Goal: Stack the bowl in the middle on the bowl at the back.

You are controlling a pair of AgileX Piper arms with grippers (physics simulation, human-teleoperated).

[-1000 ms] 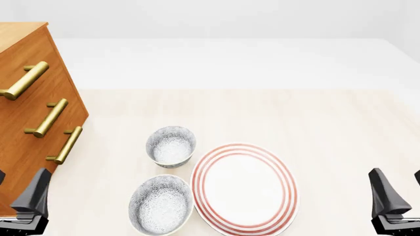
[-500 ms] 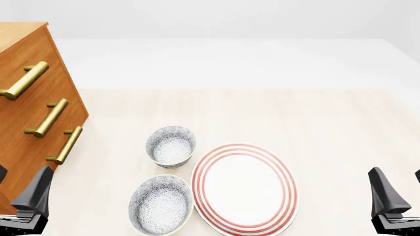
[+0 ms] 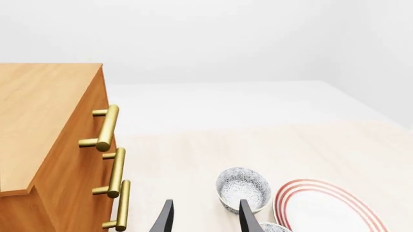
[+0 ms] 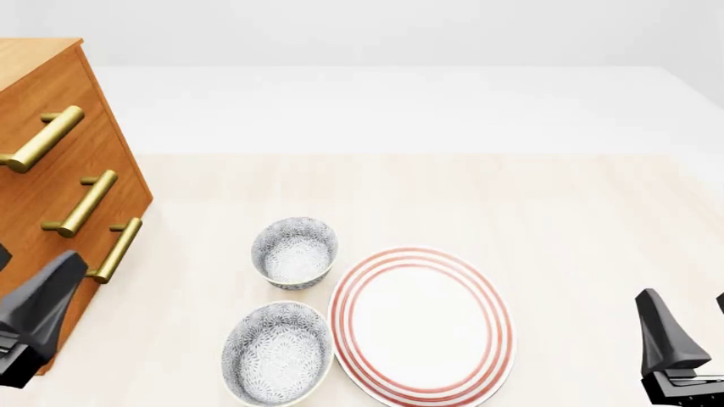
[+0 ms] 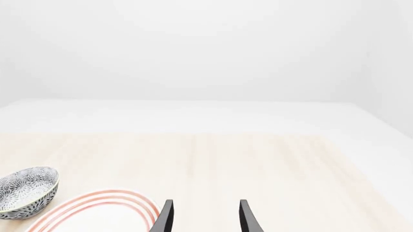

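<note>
The bowl in the middle [image 4: 277, 352] is the wider speckled grey-and-white one, near the front edge and left of the plate. Only a sliver of it [image 3: 274, 227] shows in the left wrist view. The bowl at the back [image 4: 294, 250] [image 3: 243, 187] is narrower and deeper, standing just behind it. My left gripper [image 3: 205, 211] is open and empty, low at the far left by the dresser, well away from both bowls. My right gripper [image 4: 686, 307] [image 5: 205, 213] is open and empty at the far right. A speckled bowl [image 5: 26, 191] shows in the right wrist view; I cannot tell which one.
A large white plate with red rings [image 4: 421, 322] [image 3: 326, 208] [image 5: 96, 212] lies right of the bowls, almost touching them. A wooden dresser [image 4: 51, 212] [image 3: 45, 145] with brass handles [image 4: 85, 203] stands along the left side. The pale wood table [image 4: 509, 195] stretches back behind the dishes.
My left gripper has lifted and moved forward along the dresser front. The right gripper, bowls and plate have not moved.
</note>
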